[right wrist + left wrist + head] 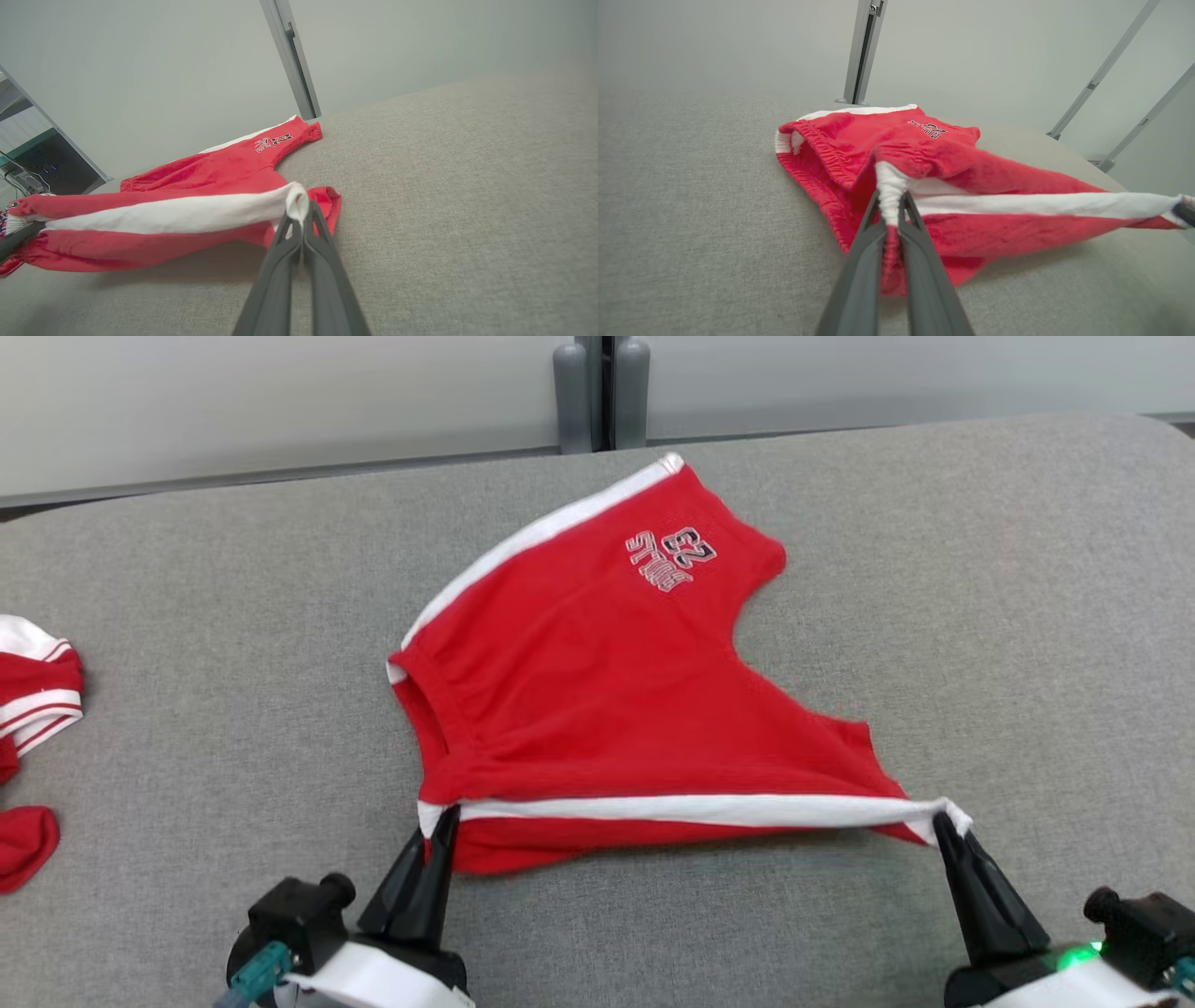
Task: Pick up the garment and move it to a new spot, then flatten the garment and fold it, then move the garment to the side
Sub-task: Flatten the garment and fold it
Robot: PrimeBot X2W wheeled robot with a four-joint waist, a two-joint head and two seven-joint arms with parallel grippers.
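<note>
Here, the red garment lies mid-worktop, its white-striped edge (the one nearest the front edge) pulled taut between the left pincer and the right pincer, each clenched on one end.

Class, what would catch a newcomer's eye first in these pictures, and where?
The red shorts with white side stripes lie central on the grey surface. The left gripper and right gripper each pinch one end of the near stripe, stretched taut. More red-and-white clothes sit at its left edge.
</note>
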